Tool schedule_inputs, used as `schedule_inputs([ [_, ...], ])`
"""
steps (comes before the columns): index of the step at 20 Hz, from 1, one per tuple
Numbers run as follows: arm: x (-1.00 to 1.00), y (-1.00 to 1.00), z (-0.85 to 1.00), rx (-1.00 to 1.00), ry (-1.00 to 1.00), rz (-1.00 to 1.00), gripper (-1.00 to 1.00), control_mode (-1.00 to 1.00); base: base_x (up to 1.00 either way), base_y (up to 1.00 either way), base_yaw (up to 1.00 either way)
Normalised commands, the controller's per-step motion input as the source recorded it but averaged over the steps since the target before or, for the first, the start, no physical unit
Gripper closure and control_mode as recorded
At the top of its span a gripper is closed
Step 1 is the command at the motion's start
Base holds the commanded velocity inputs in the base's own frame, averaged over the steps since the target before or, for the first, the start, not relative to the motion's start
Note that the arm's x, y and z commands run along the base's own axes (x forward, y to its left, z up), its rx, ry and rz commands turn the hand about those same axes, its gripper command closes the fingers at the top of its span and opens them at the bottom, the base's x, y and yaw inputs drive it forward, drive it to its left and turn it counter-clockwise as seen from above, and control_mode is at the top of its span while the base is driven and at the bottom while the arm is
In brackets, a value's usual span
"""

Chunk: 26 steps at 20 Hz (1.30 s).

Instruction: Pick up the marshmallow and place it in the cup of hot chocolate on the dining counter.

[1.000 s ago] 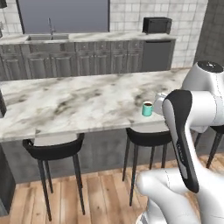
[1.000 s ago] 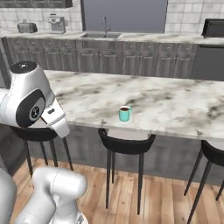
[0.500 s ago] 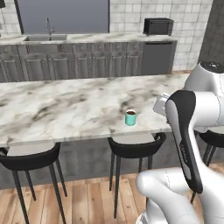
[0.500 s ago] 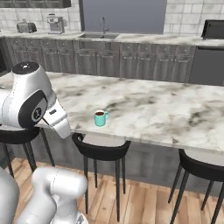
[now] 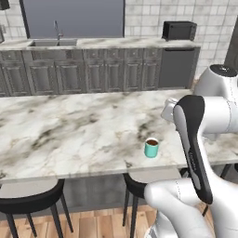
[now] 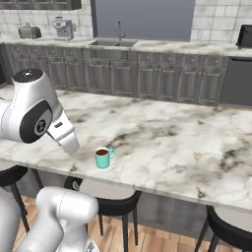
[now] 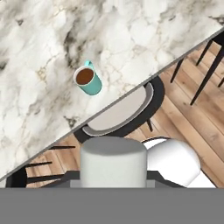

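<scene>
While my jaws clamp marshmallow (image 7: 113, 161), cup of hot chocolate (image 7: 88, 80) sits at 11 o'clock in hand view, well apart, upright on dining counter (image 7: 39, 39) near its edge.

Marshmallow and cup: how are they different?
The marshmallow is white; the cup of hot chocolate is teal with brown drink inside. The marshmallow is gripped in the end effector, off the counter; the cup stands on the marble dining counter. Both look round.
</scene>
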Motion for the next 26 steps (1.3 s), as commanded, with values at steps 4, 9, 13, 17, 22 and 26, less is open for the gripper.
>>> schedule_inputs([
  [4,0.01,0.0,0.0,0.0,0.01,0.0,1.0,-1.0,0.04,-0.05,0.02],
  [9,0.27,0.0,-0.15,0.0,0.02,0.0,1.0,-1.0,0.0,0.0,0.0],
  [13,0.32,0.0,-0.28,0.0,0.07,0.0,1.0,-1.0,0.0,0.0,0.0],
  [17,0.39,-0.16,-0.34,0.0,0.08,0.0,1.0,-1.0,0.0,0.0,0.0],
  [22,0.21,-0.28,-0.24,0.0,0.07,0.0,1.0,-1.0,0.0,0.0,0.0],
  [26,0.33,-0.06,-0.42,0.0,0.0,0.0,1.0,-1.0,0.0,0.0,0.0],
])
